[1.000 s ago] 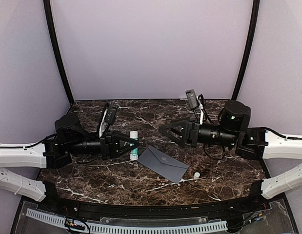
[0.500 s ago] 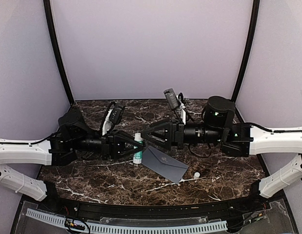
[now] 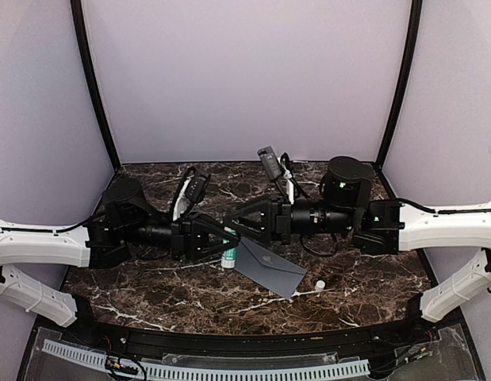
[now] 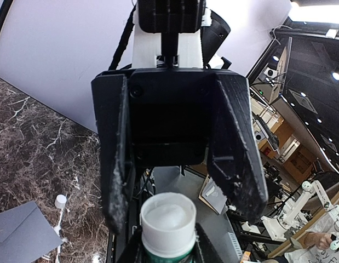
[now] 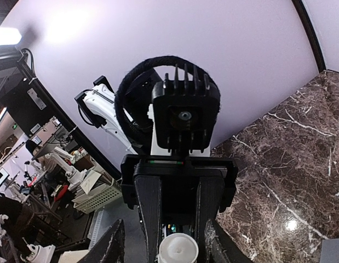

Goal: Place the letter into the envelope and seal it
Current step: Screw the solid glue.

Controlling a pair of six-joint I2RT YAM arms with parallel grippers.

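The slate-grey envelope [image 3: 269, 268] lies flat on the marble table [image 3: 364, 294], its flap side up and closed; a corner of it shows in the left wrist view [image 4: 21, 236]. The letter is not in view. My left gripper [image 3: 227, 241] is shut on a white glue stick with a green label [image 3: 228, 257], held high above the table; its uncapped white end [image 4: 168, 218] points at the right gripper. My right gripper [image 3: 234, 227] faces it head-on, its fingers [image 5: 112, 247] standing apart on either side of the stick's end [image 5: 178, 250] with gaps showing.
A small white cap [image 3: 320, 284] lies on the table right of the envelope, and shows in the left wrist view too [image 4: 61, 201]. Purple walls close off the back and sides. A cable tray [image 3: 205, 369] runs along the near edge.
The right arm has swung left until its gripper meets the left one, and its jaws have narrowed around the glue stick's end. The left gripper has carried the stick a little right, towards the envelope.
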